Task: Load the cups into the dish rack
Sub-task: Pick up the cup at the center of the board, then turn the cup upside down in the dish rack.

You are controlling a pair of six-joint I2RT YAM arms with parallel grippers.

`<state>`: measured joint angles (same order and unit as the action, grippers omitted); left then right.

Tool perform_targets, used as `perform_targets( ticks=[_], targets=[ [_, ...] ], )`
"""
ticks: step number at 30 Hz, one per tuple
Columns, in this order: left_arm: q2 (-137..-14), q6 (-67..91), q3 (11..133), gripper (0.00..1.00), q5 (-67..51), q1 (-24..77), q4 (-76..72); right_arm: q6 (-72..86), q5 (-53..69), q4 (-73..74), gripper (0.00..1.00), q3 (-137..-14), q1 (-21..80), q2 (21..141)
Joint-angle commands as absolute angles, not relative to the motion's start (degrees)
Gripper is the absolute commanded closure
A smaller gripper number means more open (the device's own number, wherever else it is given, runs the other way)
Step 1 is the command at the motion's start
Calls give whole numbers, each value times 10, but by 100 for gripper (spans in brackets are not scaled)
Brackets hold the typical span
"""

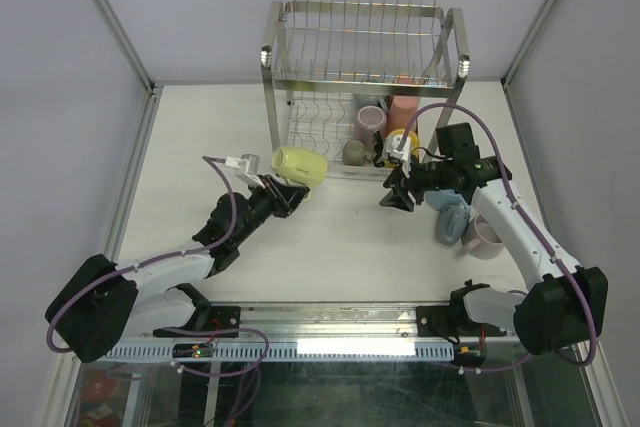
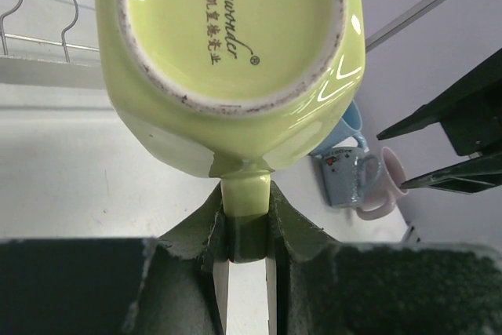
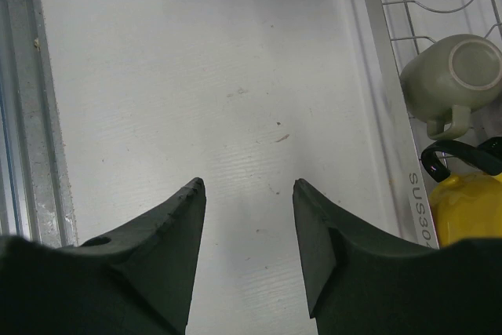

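Rack (image 1: 270, 57): two-tier steel wire, upright at far edge of table (image 1: 200, 137).
Lower tier, right half: mauve mug (image 1: 371, 121) and pink mug (image 1: 402, 107) at back; small grey-beige mug (image 1: 354, 152) in front, base showing; yellow mug (image 1: 405, 143) just beside it.
Green mug (image 2: 235, 29): off table, on its side, printed base showing, handle pinched in left gripper (image 2: 245, 217), near rack's front left.
Blue mug (image 1: 450, 219) and pale pink mug (image 1: 487, 238): side by side on table, right of rack.
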<state>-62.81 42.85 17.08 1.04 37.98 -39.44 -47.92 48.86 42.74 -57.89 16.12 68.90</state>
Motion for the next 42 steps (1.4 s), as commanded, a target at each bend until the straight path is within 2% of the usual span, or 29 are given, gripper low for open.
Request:
perform_targets(
  ticks=[1, 15, 29, 42],
  targets=[
    [-662, 346, 245, 100, 70, 406, -522, -483, 494, 424, 49, -601, 153, 668],
    [-844, 217, 378, 100, 126, 424, -511, -483, 497, 426, 49, -601, 139, 668],
    [-943, 100, 498, 100, 217, 437, -424, -487, 500, 428, 49, -601, 135, 673],
    [-1037, 36, 605, 100, 243, 435, -374, -490, 505, 433, 49, -602, 132, 673]
  ],
)
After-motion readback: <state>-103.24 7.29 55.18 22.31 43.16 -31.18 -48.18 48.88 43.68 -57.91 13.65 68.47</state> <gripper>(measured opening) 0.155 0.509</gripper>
